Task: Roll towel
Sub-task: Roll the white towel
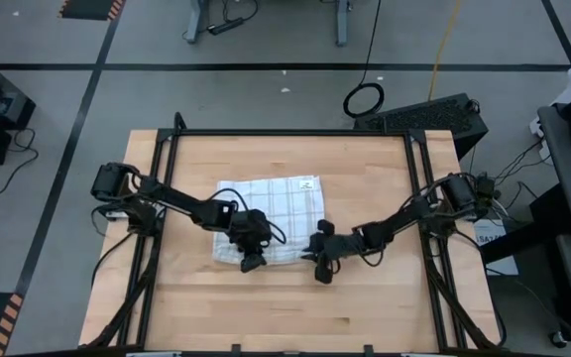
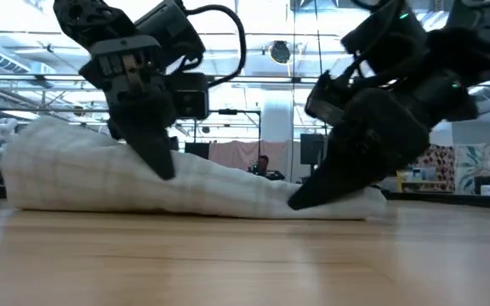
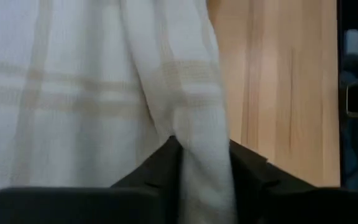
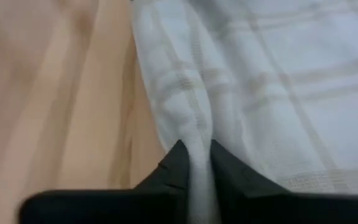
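The white towel (image 1: 271, 203) with thin grey check lines lies on the wooden table (image 1: 295, 317), flat at its far part and bunched into a low hump along its near edge (image 2: 75, 170). My left gripper (image 1: 253, 262) is shut on cloth at the near edge, left of the middle. My right gripper (image 1: 316, 260) is shut on cloth at the towel's near right corner. In the low view, my left gripper (image 2: 162, 166) points down into the hump, and my right gripper (image 2: 300, 201) reaches the thin right end. My left gripper pinches a raised fold of the towel (image 3: 202, 163) between its two fingers, at the towel's near edge. The fingers slant down from the table's left side. The cloth bulges up around them while the towel's remaining part lies on the table. My right gripper pinches a narrow ridge of cloth (image 4: 195, 149) between its two fingers, at the towel's near right corner. The fingers slant down from the table's right side, low over the wood. The ridge is gathered and creased, and the towel beyond it lies flat.
Black frame rails (image 1: 419, 178) run along the table's left, right and far sides. Bare wood stretches between the towel and the table's near edge (image 1: 295, 342). A small label (image 1: 306, 182) shows at the towel's far right corner.
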{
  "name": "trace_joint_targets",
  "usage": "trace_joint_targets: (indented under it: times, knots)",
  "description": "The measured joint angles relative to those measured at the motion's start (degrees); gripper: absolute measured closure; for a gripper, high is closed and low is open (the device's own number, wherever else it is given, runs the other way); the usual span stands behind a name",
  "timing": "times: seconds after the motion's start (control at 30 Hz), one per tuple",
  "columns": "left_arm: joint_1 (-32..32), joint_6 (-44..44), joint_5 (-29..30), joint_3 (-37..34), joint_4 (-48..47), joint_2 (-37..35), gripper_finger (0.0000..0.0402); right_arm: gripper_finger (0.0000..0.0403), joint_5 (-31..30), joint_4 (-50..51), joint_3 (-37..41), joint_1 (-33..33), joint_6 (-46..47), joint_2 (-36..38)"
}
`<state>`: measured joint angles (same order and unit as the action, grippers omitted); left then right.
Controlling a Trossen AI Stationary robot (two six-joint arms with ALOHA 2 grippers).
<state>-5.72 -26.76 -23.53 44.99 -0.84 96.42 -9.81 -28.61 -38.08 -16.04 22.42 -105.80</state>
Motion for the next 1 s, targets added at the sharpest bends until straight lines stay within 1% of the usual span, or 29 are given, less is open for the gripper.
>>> trace_joint_targets:
  times: [0.03, 0.1, 0.17, 0.2, 0.27, 0.33, 0.4, 0.5, 0.57, 0.63, 0.7, 0.8, 0.9, 1.0]
  knots:
    - [0.2, 0.6, 0.0, 0.0, -1.7, -0.9, 0.0274, 0.0375, 1.8, -0.2, 0.0, 0.8, 0.8, 0.0]
    - [0.8, 2.0, -0.1, 0.0, -6.0, -3.4, 0.0239, 0.0390, 5.7, -0.4, 0.0, 2.5, 2.3, 0.0]
    - [1.3, 3.1, 0.9, 0.0, -11.4, -6.8, 0.0203, 0.0384, 9.6, 0.1, 0.0, 4.5, 4.8, 0.3]
    - [1.3, 3.2, 2.7, 0.0, -13.7, -8.8, 0.0186, 0.0378, 11.7, 0.2, 0.0, 5.6, 6.4, 0.3]
    - [0.4, 3.3, 8.3, 0.0, -14.4, -12.7, 0.0156, 0.0370, 16.7, 0.4, 0.0, 8.1, 9.9, 0.3]
    - [-2.6, 4.7, 16.5, 0.0, -13.3, -15.9, 0.0132, 0.0368, 20.1, 0.4, 0.0, 10.3, 13.0, 0.3]
    - [-7.1, 7.9, 25.5, 0.0, -9.6, -16.9, 0.0117, 0.0372, 22.4, 0.3, 0.0, 12.0, 14.5, 0.3]
    - [-14.6, 12.1, 37.2, -0.2, -6.3, -15.9, 0.0105, 0.0380, 27.6, 0.0, 0.0, 14.8, 17.3, 0.4]
    - [-18.8, 13.0, 44.0, -0.2, -4.8, -13.1, 0.0103, 0.0382, 31.2, 0.1, 0.0, 16.4, 18.9, 0.4]
    - [-22.2, 13.7, 51.1, -0.4, -5.6, -10.1, 0.0102, 0.0380, 34.3, 0.2, 0.0, 17.7, 20.4, 0.4]
    - [-24.5, 13.7, 56.2, -0.3, -4.3, -6.7, 0.0102, 0.0378, 36.3, 0.6, -0.1, 18.7, 21.1, 0.4]
    - [-26.4, 12.6, 60.2, -0.3, -4.3, -2.5, 0.0102, 0.0377, 38.8, 1.6, -0.1, 19.8, 21.7, 0.4]
    - [-26.4, 12.1, 60.5, -0.3, -4.6, 0.4, 0.0103, 0.0376, 40.4, 2.4, -0.1, 20.2, 22.3, 0.4]
    - [-25.1, 10.7, 60.6, -0.3, -4.5, 1.9, 0.0115, 0.0376, 41.1, 2.5, -0.1, 20.2, 22.6, 0.3]
